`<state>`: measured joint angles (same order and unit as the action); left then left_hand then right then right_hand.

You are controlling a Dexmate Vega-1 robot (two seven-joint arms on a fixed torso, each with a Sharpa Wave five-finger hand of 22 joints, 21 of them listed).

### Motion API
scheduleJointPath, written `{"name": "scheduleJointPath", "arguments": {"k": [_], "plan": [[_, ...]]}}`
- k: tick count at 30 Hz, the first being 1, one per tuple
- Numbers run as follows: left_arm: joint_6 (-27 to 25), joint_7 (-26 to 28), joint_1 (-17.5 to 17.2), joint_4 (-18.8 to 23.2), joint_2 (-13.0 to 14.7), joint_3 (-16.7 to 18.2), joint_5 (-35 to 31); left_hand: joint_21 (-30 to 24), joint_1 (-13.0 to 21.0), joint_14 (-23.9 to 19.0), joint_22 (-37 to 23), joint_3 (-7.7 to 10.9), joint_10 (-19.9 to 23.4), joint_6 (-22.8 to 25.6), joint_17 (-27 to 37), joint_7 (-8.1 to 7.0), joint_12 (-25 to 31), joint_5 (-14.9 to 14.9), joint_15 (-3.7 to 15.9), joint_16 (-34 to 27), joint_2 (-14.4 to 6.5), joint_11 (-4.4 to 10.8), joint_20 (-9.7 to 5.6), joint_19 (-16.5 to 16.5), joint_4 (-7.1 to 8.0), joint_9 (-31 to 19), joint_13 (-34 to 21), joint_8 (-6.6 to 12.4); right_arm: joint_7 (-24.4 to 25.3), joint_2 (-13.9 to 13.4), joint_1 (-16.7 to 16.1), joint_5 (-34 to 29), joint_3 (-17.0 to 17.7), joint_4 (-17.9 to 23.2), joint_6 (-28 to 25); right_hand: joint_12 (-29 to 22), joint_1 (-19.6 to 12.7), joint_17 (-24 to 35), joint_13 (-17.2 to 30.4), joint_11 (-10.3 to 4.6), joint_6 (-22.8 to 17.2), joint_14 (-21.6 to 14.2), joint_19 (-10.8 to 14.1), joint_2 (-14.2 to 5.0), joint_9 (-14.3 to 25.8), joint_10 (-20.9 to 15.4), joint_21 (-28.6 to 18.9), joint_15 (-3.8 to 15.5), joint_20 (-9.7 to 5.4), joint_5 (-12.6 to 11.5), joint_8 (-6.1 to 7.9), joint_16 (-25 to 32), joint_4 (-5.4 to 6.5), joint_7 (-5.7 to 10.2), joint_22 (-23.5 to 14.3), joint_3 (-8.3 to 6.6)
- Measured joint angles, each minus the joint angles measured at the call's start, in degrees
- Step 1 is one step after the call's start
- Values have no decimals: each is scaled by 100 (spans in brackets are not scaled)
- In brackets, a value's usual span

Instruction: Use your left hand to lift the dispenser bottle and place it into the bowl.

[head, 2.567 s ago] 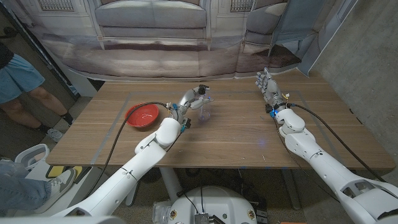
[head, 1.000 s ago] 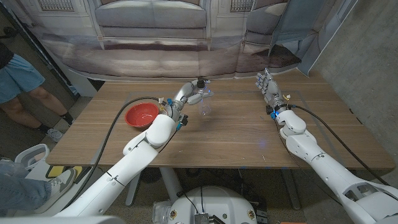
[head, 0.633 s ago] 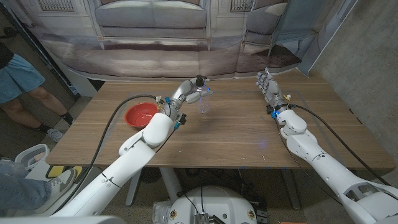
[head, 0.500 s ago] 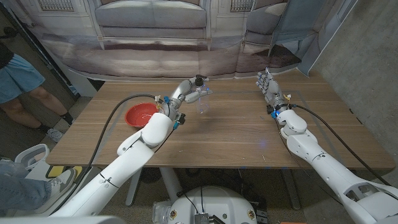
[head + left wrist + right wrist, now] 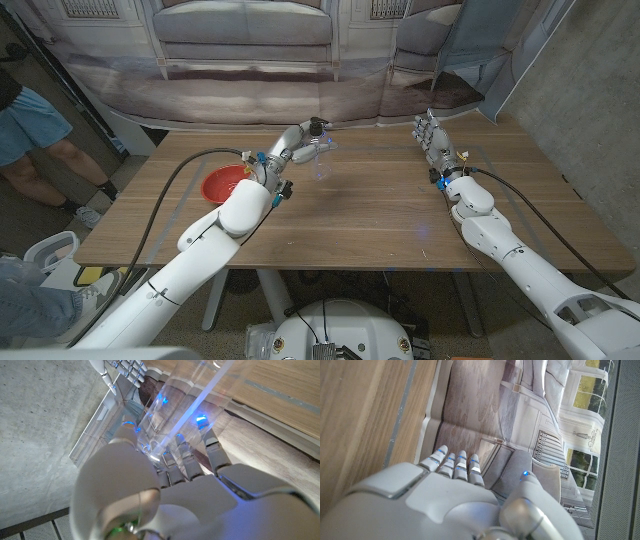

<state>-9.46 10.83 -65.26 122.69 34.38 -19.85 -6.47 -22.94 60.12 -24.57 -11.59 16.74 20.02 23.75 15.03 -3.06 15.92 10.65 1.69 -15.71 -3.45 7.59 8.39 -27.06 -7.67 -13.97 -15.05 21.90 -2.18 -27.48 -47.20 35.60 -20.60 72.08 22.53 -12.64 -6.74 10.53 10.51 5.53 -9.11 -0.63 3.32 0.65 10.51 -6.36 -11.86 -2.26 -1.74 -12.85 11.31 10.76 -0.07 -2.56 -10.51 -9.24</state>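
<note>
We see the left hand [image 5: 298, 143] clamped on the dispenser bottle [image 5: 321, 163], now carried nearer the bowl [image 5: 225, 184]; right hand [image 5: 432, 140] unmoved, fingers apart.

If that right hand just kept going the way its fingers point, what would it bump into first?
Probably nothing on the table: the right hand points past its far edge toward the printed backdrop, though depth is hard to judge.

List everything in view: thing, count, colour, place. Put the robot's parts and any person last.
dispenser bottle: one, clear with a dark pump top, held above the table near its far edge
bowl: one, red, on the table's left part
table: one, brown wood, before the robot
sofa: one, grey, behind the table
person: one, blue clothing, at the picture's left edge
left hand: one, white, grips the bottle
right hand: one, white, fingers apart, over the table's far right
</note>
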Motion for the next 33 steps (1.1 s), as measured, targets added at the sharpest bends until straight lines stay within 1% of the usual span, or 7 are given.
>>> {"name": "scheduleJointPath", "arguments": {"k": [1, 14, 17, 21, 27, 30, 33], "plan": [[-2, 1, -23, 30, 17, 21, 10, 0, 0, 0, -5, 0, 0, 0, 3, 0, 0, 0, 0, 0, 0, 0, 0, 0, 0, 0, 0, 0, 4, -2, -5, 0, 1, 7, -5, 0, 0, 0, 0, 0, 0, 0, 0, 0, 0, 0, 0, 0, 0, 0, 0, 0, -15, 0, 0, 15], [-11, 50, -250, 283, 148, 229, 122, -46, -15, -36, -30, 2, 23, 0, 3, -1, 0, -1, -36, 1, -15, -23, 0, -1, 2, 0, -6, 0, 25, -30, -31, -10, 5, 64, -51, 0, -31, 0, 0, 0, 0, 1, 1, -31, 0, 0, 0, 1, -1, 0, 0, 0, -15, 0, 0, 15], [-22, 68, -285, 329, 167, 258, 130, -46, -15, -36, -30, 2, 23, 0, 3, -1, 0, -1, -36, 1, -16, -23, 0, -1, 2, 0, -26, 0, 25, -35, -32, -10, 9, 74, -58, 0, -31, 0, 0, -1, 0, -32, 43, -30, 0, 1, 0, 10, -43, 0, 0, 0, -15, 0, 0, 15], [-38, 91, -363, 424, 207, 328, 144, -46, -16, -36, -30, 2, 22, 0, 2, -1, 0, -1, -36, 1, -16, -23, 0, -1, 2, 0, -27, 0, 23, -43, -33, -7, 12, 80, -66, 0, -31, 0, 0, -1, 0, -61, 63, -30, 0, 1, 0, 20, -22, 0, 0, 0, -14, 0, 0, 15], [-84, 136, -482, 569, 280, 430, 147, -46, -21, -36, -29, 2, 22, -10, 30, 9, 0, -1, -36, 34, -21, -23, 1, -1, 2, 0, -26, 0, 10, -60, -33, -4, 15, 92, -73, 0, -31, 0, 0, -22, -10, -92, 63, -30, 0, -20, 0, 52, -22, 0, 0, 0, -31, -10, 0, 31], [-102, 159, -539, 621, 309, 477, 146, -46, -21, -36, -29, 2, 22, -10, 30, 9, 0, -1, -36, 35, -21, -23, 1, -1, 2, 0, -26, 0, 9, -68, -33, -4, 16, 107, -77, 0, -31, 0, 0, -21, -21, -92, 124, -30, 0, -19, 0, 52, -41, 0, 0, 0, -31, -21, 0, 31], [-109, 176, -580, 654, 326, 516, 146, -80, -21, -36, -28, 2, 22, -10, 30, 9, -27, -1, -36, 35, -21, -23, 1, -1, 2, 0, -26, 0, 8, -74, -32, -4, 18, 117, -86, 0, -31, 0, 0, -21, -21, -92, 124, -30, 0, -19, 0, 52, -41, 0, 0, 0, -31, -21, 0, 31]]}}
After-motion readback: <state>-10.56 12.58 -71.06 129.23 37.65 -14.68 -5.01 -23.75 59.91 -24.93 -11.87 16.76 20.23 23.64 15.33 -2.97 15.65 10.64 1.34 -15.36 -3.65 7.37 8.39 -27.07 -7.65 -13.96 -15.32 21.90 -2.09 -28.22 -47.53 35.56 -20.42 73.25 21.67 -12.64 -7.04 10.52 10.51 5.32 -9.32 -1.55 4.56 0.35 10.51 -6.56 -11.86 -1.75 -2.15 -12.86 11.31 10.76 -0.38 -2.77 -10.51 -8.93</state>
